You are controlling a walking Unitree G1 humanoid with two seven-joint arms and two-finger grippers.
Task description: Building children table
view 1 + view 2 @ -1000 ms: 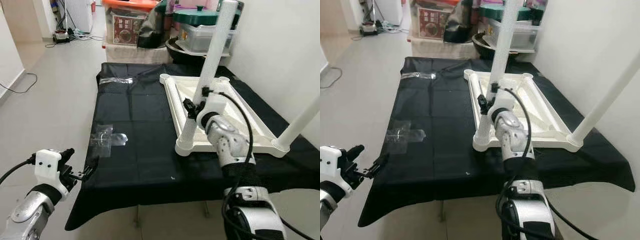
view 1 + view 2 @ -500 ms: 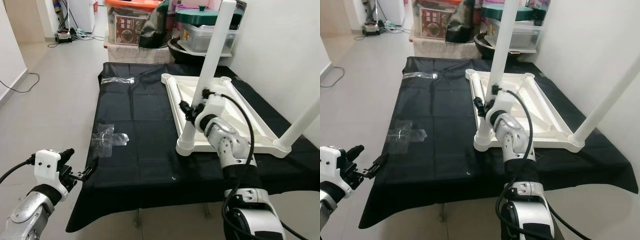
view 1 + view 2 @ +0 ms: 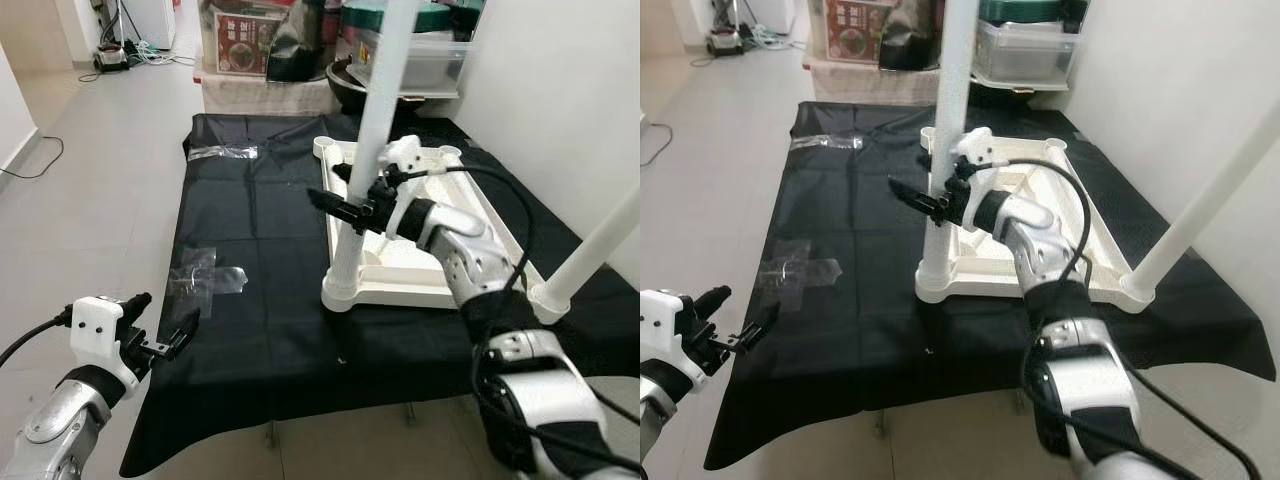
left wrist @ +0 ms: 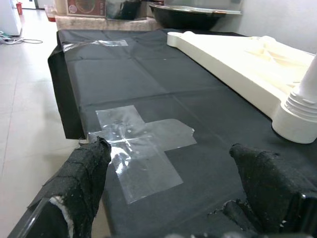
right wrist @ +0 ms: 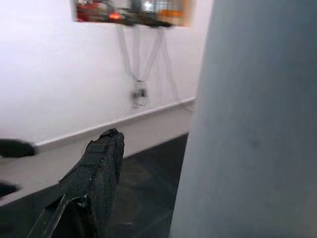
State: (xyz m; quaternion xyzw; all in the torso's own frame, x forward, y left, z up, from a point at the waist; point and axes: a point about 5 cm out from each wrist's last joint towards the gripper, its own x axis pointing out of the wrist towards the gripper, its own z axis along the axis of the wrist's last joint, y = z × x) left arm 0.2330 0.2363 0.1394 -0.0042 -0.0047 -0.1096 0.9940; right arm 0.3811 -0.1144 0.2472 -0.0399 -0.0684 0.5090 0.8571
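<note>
A white children's table (image 3: pixel 400 292) lies upside down on a black cloth (image 3: pixel 260 330). One white leg (image 3: pixel 370 130) stands upright at its near left corner. Another leg (image 3: pixel 600 245) rises at the near right corner. My right gripper (image 3: pixel 335 203) is at mid height of the near left leg, open, with its fingers pointing left past it. In the right wrist view a gap shows between one finger (image 5: pixel 94 183) and the leg (image 5: pixel 257 124). My left gripper (image 3: pixel 165 335) hangs open off the cloth's near left corner, and its fingers (image 4: pixel 89 163) are spread wide.
A cross of clear tape (image 3: pixel 205 275) sticks to the cloth near my left gripper, with another clear strip (image 3: pixel 225 152) at the far left. Storage boxes and a dark bowl (image 3: pixel 350 90) crowd the far end. A white wall (image 3: pixel 560 100) runs along the right, with open floor (image 3: pixel 90 180) on the left.
My right wrist has swung from in front of the near left leg round to its side, and its fingers now stick out to the left. The head camera has shifted. The left gripper has not moved.
</note>
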